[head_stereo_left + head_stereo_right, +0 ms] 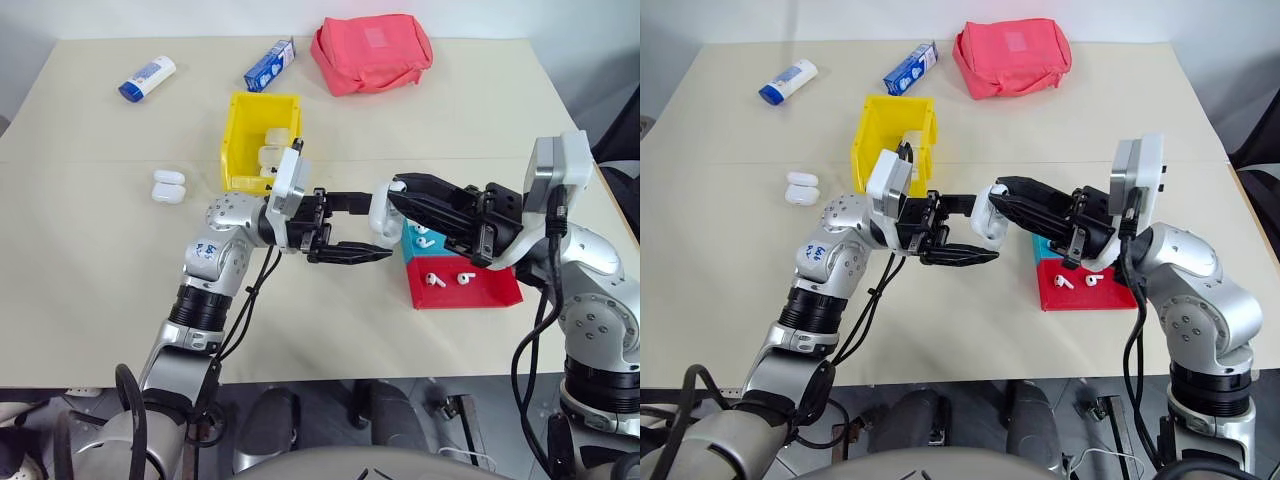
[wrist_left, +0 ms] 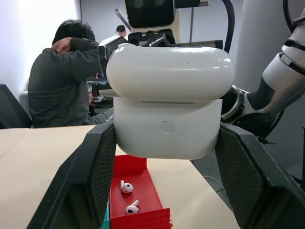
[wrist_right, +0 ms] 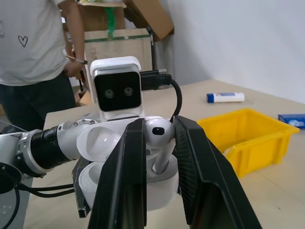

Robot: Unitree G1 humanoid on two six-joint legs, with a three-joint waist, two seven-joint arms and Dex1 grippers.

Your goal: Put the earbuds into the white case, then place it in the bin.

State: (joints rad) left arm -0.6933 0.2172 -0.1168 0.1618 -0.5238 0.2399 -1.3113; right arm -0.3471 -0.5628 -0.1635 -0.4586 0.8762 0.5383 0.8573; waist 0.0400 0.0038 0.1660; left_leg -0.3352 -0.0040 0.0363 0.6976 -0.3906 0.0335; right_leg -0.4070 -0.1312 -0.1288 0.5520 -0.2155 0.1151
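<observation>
The left gripper (image 2: 162, 157) clamps the open white case (image 2: 167, 107) in mid-air beside the yellow bin (image 1: 243, 140). The right gripper (image 3: 159, 143) pinches an earbud (image 3: 159, 136) over its socket. A tilted stem could jam or slip free.

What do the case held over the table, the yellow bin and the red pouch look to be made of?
White case: likely hard glossy plastic, with smooth curves and soft highlights.
Yellow bin: seemingly rigid moulded plastic, with straight, evenly coloured walls and a slight sheen.
Red pouch: soft matte fabric, puffy, creased and seamed.
</observation>
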